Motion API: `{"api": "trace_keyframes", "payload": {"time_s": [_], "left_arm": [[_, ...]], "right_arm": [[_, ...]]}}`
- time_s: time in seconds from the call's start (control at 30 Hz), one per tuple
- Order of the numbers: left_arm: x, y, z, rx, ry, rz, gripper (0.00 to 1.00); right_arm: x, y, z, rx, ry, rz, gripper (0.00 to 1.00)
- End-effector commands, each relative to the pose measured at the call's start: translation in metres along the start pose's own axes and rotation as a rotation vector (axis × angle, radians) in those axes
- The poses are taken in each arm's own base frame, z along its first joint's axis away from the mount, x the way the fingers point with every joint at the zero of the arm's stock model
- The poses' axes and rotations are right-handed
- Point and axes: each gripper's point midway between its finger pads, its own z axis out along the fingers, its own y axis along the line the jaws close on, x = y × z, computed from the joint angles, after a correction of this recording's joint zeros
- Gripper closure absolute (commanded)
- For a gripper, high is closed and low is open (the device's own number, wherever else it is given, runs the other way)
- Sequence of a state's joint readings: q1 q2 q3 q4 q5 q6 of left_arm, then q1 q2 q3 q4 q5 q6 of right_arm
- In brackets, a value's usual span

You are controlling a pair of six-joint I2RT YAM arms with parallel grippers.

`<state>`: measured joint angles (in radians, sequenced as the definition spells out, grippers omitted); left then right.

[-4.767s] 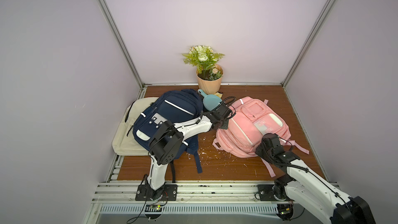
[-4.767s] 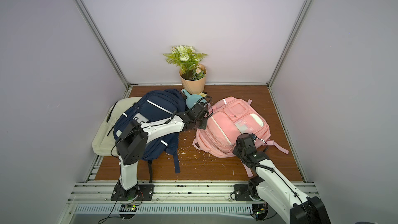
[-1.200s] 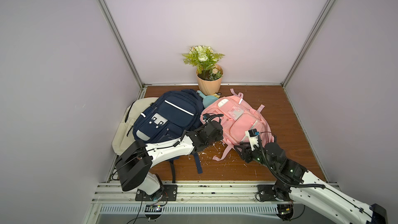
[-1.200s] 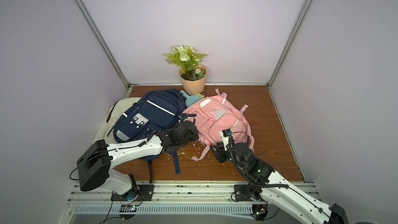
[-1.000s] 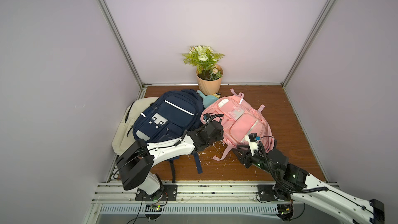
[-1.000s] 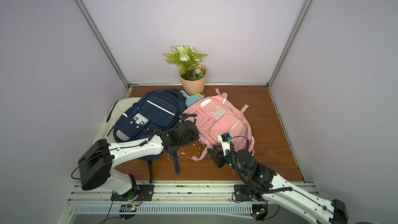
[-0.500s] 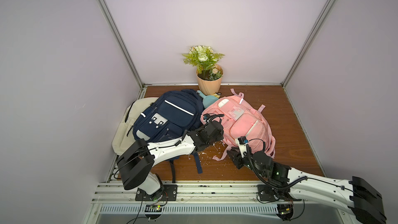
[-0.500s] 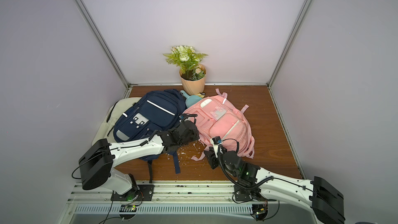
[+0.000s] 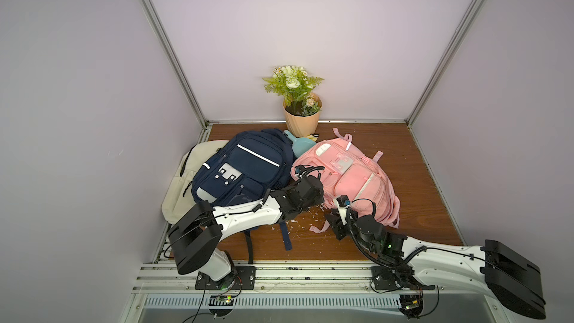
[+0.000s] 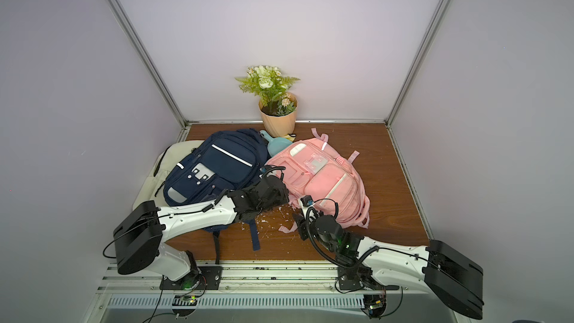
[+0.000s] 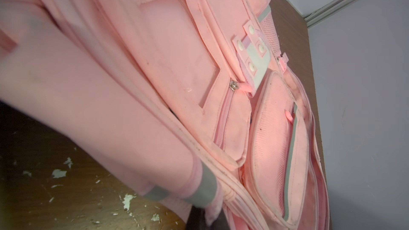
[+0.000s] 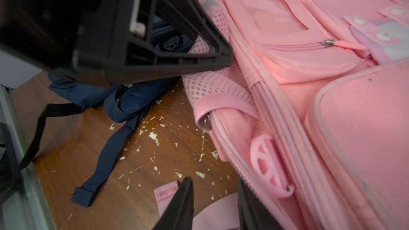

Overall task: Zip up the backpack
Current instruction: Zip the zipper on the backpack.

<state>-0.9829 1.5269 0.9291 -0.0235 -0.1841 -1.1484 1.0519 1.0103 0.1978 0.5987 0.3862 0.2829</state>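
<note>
The pink backpack (image 9: 351, 178) (image 10: 323, 178) lies face up right of centre on the wooden table. My left gripper (image 9: 321, 204) (image 10: 287, 203) (image 11: 208, 220) is at the backpack's near-left side, shut on a fold of its pink fabric. My right gripper (image 9: 333, 222) (image 10: 298, 222) (image 12: 214, 182) hovers low at the near-left corner. It is open with nothing between its fingers, over a loose pink strap (image 12: 168, 195). A round pink zipper pull (image 12: 267, 164) sits on the side zipper just beside one of its fingertips.
A navy backpack (image 9: 242, 169) lies to the left over a cream bag (image 9: 183, 187), its straps (image 12: 110, 151) trailing toward the front. A flower pot (image 9: 301, 119) and a teal scoop (image 9: 299, 147) stand behind. White crumbs (image 12: 155, 136) litter the wood.
My right arm has swung left and lowered toward the backpack's near-left corner, and its jaws have narrowed a little. The left gripper has kept its hold in place.
</note>
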Motion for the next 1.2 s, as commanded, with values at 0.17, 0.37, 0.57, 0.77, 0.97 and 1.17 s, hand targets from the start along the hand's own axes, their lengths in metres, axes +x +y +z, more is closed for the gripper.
{"api": "trace_keyframes", "payload": {"time_s": [0.17,0.37,0.57,0.77,0.97,1.17], "left_arm": [[0.006,-0.043,-0.021,0.14,0.022,-0.012,1.0],[0.011,-0.043,-0.018,0.14,0.037,-0.012,1.0],[0.01,-0.038,-0.016,0.113,0.027,-0.014,1.0],[0.003,-0.03,-0.012,0.065,0.003,0.0,1.0],[-0.02,-0.017,-0.004,0.021,-0.038,-0.001,1.0],[-0.043,-0.006,0.004,-0.043,-0.089,0.033,1.0]], "right_arm": [[-0.048,-0.015,0.01,0.08,-0.152,0.0,0.64],[-0.056,-0.014,0.016,0.072,-0.167,-0.003,0.7],[-0.054,-0.013,0.016,0.068,-0.164,-0.003,0.81],[-0.044,-0.018,0.007,0.071,-0.136,-0.012,0.9],[-0.027,-0.01,-0.001,0.022,-0.077,0.012,0.99],[-0.015,0.0,-0.004,-0.009,0.011,0.078,1.0]]}}
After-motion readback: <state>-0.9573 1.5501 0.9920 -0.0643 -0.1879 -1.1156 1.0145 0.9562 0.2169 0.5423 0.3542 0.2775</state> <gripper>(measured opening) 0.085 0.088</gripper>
